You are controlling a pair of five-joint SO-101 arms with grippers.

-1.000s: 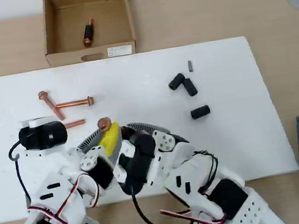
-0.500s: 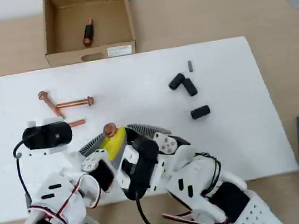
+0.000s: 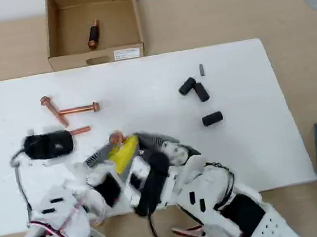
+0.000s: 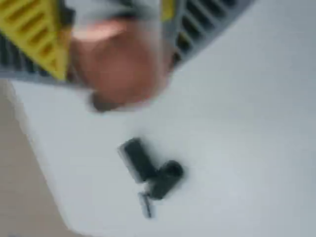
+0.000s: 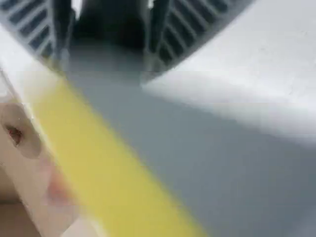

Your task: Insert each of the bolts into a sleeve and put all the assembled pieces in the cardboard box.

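1. one bolt [image 3: 115, 138] is pinched in the left gripper [image 4: 116, 52], close to the arms; the right gripper's [image 5: 111, 44] hold cannot be told.
2. three loose bolts [image 3: 78, 109] and three sleeves [image 3: 201, 92] wait apart on the white mat [image 3: 140, 76].
3. one assembled piece [image 3: 93, 34] lies in the cardboard box [image 3: 53, 27]; most of the work seemingly remains.
4. high view gives box and mat; left wrist view gives the bolt's head between yellow and grey jaws.
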